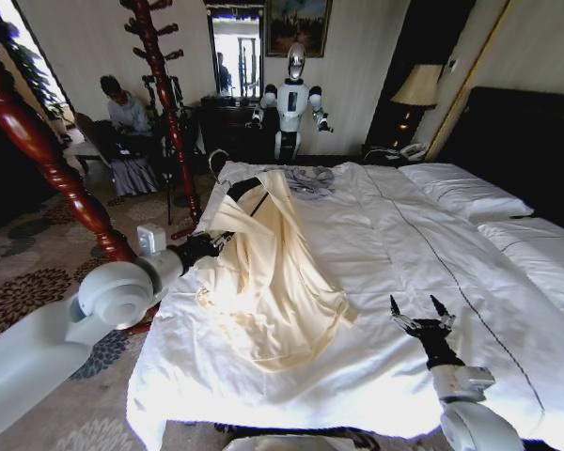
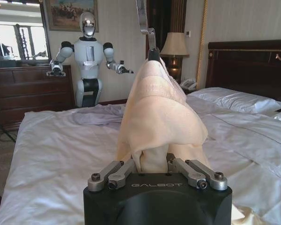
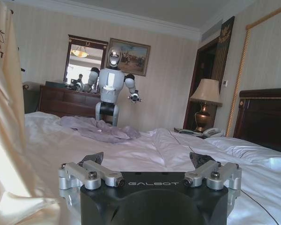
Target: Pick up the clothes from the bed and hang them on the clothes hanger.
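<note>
Left gripper (image 2: 154, 164): clamped on the clothes (image 1: 263, 254) — lifted off the bed (image 1: 404, 244).
Right gripper (image 1: 421, 312): fingers apart — above the duvet.

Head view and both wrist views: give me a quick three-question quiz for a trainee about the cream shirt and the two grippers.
1. True or false: the left gripper has its jaws shut on the clothes, holding part of them up off the bed.
2. Pick one. The right gripper is: A) shut on the clothes; B) open and empty above the bed; C) shut on a pillow.
3. Short answer: what lies crumpled on the bed beyond the clothes, towards the other robot?

Key: 1 true. 2 B. 3 the grey-blue garment.
</note>
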Tool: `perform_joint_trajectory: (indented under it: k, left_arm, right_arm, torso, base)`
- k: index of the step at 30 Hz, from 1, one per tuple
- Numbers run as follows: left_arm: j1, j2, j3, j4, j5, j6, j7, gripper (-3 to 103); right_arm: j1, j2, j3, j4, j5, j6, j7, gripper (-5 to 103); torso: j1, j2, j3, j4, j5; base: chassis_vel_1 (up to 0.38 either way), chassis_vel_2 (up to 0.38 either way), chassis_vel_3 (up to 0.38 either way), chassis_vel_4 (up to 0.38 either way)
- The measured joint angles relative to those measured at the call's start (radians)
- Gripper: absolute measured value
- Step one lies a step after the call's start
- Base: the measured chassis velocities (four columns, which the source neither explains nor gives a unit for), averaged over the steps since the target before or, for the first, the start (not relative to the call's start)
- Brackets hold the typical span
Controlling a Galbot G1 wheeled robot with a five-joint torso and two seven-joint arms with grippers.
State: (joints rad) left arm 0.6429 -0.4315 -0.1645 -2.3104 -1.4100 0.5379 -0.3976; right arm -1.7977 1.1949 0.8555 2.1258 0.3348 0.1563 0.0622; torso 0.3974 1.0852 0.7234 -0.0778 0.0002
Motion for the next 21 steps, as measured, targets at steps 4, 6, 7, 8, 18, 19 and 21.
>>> perform_joint_trajectory:
  k: [4, 6, 7, 8, 18, 19, 21]
  left_arm:
    - [-0.01, 0.026, -0.037, -0.018, -0.049, 0.041, -0.026, 18]
    - [-0.045, 0.042, -0.061, -0.022, -0.113, 0.066, -0.055, 18]
    - [-0.074, 0.047, -0.062, -0.017, -0.136, 0.07, -0.067, 18]
    - [-0.074, 0.047, -0.062, -0.017, -0.136, 0.07, -0.067, 18]
    - [-0.285, 0.091, -0.052, 0.051, -0.245, 0.106, -0.135, 18]
    - [-0.299, 0.099, -0.052, 0.059, -0.255, 0.111, -0.138, 18]
    - [-0.318, 0.109, -0.051, 0.066, -0.27, 0.117, -0.143, 18]
  right_arm:
    - [0.0, 0.0, 0.0, 0.0, 0.0, 0.0, 0.0, 100]
    - [0.0, 0.0, -0.001, 0.0, 0.0, 0.0, 0.0, 100]
    - [0.0, -0.001, -0.001, 0.0, 0.0, 0.0, 0.001, 100]
    - [0.0, -0.001, -0.001, 0.0, 0.0, 0.0, 0.001, 100]
    - [0.001, -0.001, -0.001, 0.0, 0.0, -0.001, 0.001, 100]
    - [0.001, -0.001, -0.001, 0.0, 0.0, -0.001, 0.001, 100]
    - [0.001, -0.001, -0.001, 0.0, 0.0, -0.001, 0.001, 100]
  torso:
    - [0.0, 0.0, 0.0, 0.0, -0.0002]
    - [0.0, 0.0, 0.0, 0.0, -0.0003]
    - [0.0, 0.0, 0.0, 0.0, -0.0005]
    - [0.0, 0.0, 0.0, 0.0, -0.0005]
    - [0.0, 0.0, 0.0, -0.0001, -0.0003]
    - [0.0, 0.0, 0.0, 0.0001, -0.0002]
    - [0.0, 0.0, 0.0, 0.0, -0.0003]
  base:
    - [0.0, 0.0, 0.0, 0.0]
    - [0.0, 0.0, 0.0, 0.0]
    - [0.0, 0.0, 0.0, 0.0]
    - [0.0, 0.0, 0.0, 0.0]
    - [0.0, 0.0, 0.0, 0.0]
    - [0.0, 0.0, 0.0, 0.0]
    - [0.0, 0.0, 0.0, 0.0]
